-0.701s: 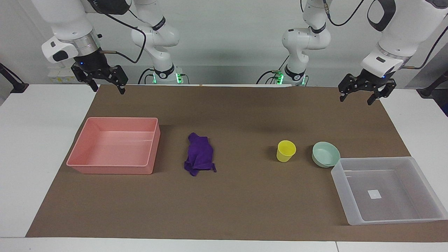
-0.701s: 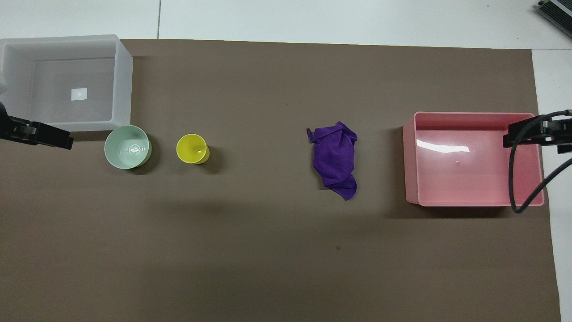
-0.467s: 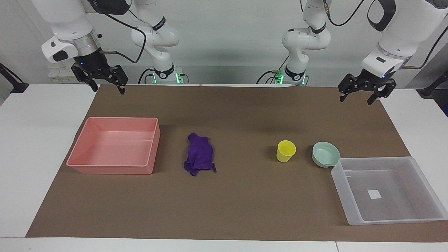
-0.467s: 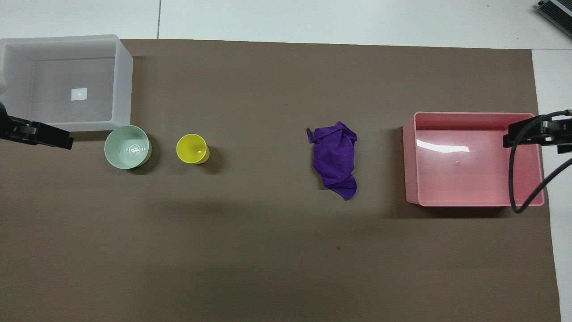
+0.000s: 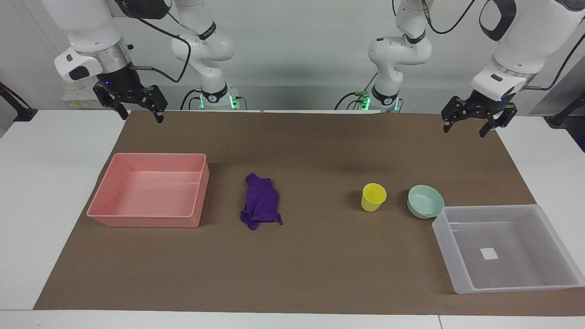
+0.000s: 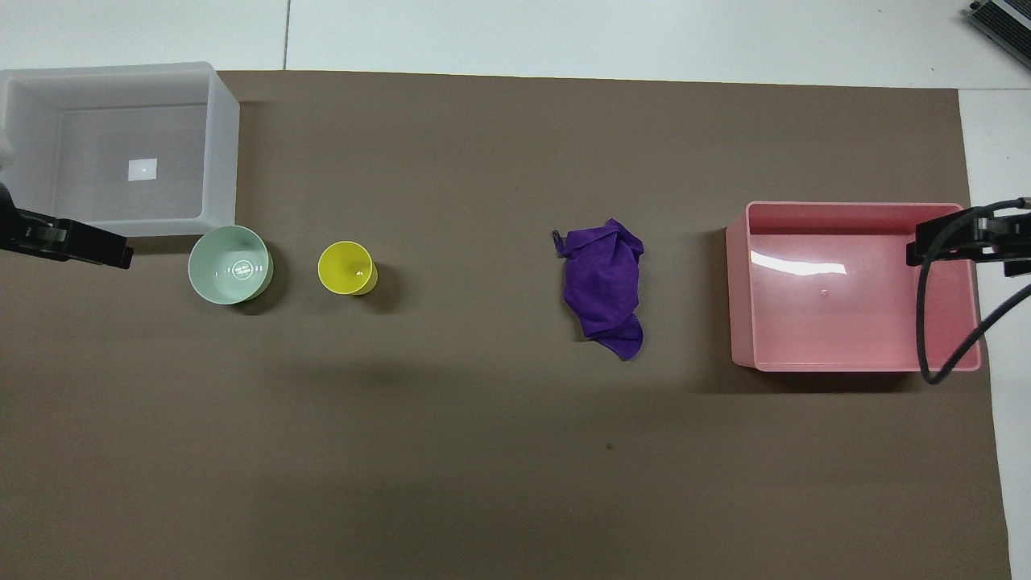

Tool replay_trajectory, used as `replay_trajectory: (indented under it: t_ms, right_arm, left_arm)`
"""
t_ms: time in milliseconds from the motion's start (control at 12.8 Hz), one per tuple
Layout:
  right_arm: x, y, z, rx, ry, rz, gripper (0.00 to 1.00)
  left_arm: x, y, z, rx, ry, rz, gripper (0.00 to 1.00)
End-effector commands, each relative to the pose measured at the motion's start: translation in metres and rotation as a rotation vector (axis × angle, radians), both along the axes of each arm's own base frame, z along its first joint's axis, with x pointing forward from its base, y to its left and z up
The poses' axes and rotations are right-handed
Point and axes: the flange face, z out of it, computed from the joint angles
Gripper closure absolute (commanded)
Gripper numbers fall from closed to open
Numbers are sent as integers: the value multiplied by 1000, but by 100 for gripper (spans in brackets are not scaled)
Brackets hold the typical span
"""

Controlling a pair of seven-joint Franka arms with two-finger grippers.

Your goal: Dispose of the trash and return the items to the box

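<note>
Nothing on the table has shifted since the earlier frames as far as I can see, and both arms hang pretty much where they were, maybe a hair of drift on the left one.

Left gripper [image 5: 466,125] hangs in the air over the mint-green bowl, at the left arm's end, jaws spread wide and holding nothing. Right gripper [image 5: 140,113] is the same deal at the right arm's end, over the pink tray, jaws wide and empty too. Both arms are just waiting.

Deep-purple crumpled cloth rag [image 5: 260,201] lies flat on the mat around the middle, well apart from both grippers, with the pink rectangular plastic tray [image 5: 199,194] beside it toward the right arm's end. That tray has nothing in it.

Small yellow plastic cup [image 5: 374,197] stands upright, mouth up, toward the left arm's end. Shallow pale mint-green bowl [image 5: 425,201] sits just beside it, also right way up, a bit closer to that end. The bowl sits right by the corner of the translucent whitish plastic box [image 5: 442,230], which lies a little farther from the robots. Can't tell if they actually touch. Only the small white square label [image 5: 489,253] on the box's floor, otherwise it's bare inside.
</note>
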Motion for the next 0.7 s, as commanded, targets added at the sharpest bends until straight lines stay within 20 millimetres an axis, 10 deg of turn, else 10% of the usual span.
replay_trajectory:
  t_ms: [0,311,623]
  right_arm:
    - [-4,2,-5,9,17,4,0]
    - [14,53,-32,10,-66,46,0]
    - [60,143,-103,31,-115,18,0]
  left_arm:
    - [-5,-2,-4,6,-20,-2,0]
    - [-7,6,-41,-1,-92,11,0]
    - [2,14,-93,-3,-124,37,0]
